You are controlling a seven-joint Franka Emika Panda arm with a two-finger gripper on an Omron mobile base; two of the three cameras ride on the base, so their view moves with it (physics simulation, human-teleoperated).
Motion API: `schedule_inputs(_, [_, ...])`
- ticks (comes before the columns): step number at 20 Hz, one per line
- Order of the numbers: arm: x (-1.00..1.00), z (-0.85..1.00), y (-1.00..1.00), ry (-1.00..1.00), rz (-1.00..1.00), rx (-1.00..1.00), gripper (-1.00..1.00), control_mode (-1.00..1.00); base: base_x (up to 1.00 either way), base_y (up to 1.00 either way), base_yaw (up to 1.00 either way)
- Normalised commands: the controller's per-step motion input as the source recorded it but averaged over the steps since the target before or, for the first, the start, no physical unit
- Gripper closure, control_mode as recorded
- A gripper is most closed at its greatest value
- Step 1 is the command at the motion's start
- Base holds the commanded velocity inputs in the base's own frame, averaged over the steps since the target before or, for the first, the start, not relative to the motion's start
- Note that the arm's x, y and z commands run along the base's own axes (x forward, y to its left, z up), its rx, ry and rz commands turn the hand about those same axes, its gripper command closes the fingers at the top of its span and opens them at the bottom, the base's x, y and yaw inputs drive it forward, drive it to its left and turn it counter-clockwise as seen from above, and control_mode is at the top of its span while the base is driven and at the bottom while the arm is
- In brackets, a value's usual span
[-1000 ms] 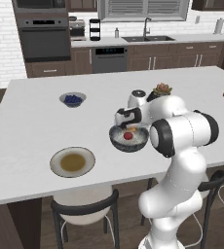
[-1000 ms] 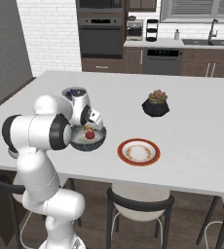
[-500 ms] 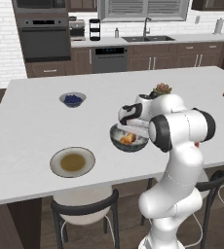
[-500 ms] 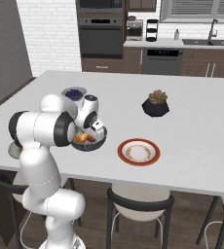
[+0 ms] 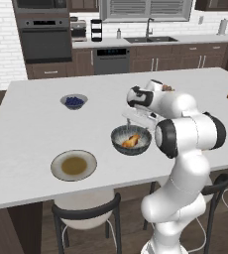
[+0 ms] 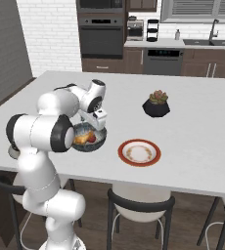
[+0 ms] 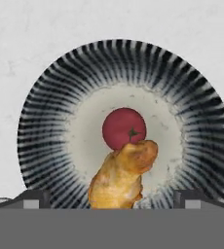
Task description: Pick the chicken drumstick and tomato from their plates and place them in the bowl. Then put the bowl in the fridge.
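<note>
Hand view shows the golden-orange lumpy chicken drumstick (image 7: 121,177) now lying beside the small round dark-red tomato (image 7: 122,128) inside the wide striped dark-grey bowl (image 7: 50,97), just dropped from the released, wide-spread claw (image 5: 136,116) above the white counter (image 5: 31,134), so carrying the bowl to the fridge remains.

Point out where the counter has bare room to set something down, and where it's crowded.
Bare counter lies between the berry bowl and the grey-rimmed plate, and along the far side toward the sink wall. More open room lies right of the orange-rimmed plate. It's crowded around the bowl, holding the drumstick and tomato, with the arm above and the potted succulent nearby.
</note>
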Motion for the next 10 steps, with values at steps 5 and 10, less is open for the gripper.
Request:
schedule_inputs(5, [-0.55,-0.02,-0.3,0.42,-0.27,0.0,-1.0,-1.0,0.0,0.0,0.0])
schedule_inputs(10, [-0.24,-0.47,-0.25,0.12,-0.19,0.0,-1.0,-1.0,0.0,0.0,0.0])
